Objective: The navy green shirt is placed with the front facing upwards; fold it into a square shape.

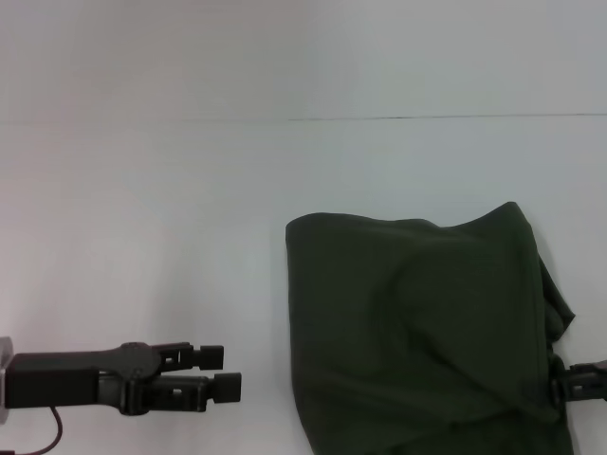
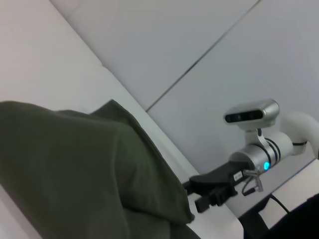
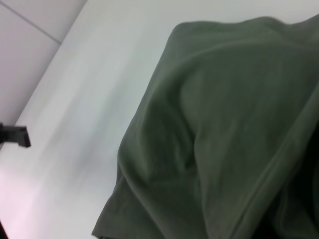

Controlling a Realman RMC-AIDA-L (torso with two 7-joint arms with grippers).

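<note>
The left gripper (image 1: 228, 371) is hovering over bare white table (image 1: 142, 237) at the near left, its two black fingers lying slightly apart, gripping nothing, well clear of the cloth. The right gripper (image 1: 580, 379) is sitting at the shirt's near right edge; whether it is pinching fabric cannot be told. The navy green shirt (image 1: 417, 332) is lying right of centre, folded into a soft, rumpled, roughly square olive block showing plain cotton.
</note>
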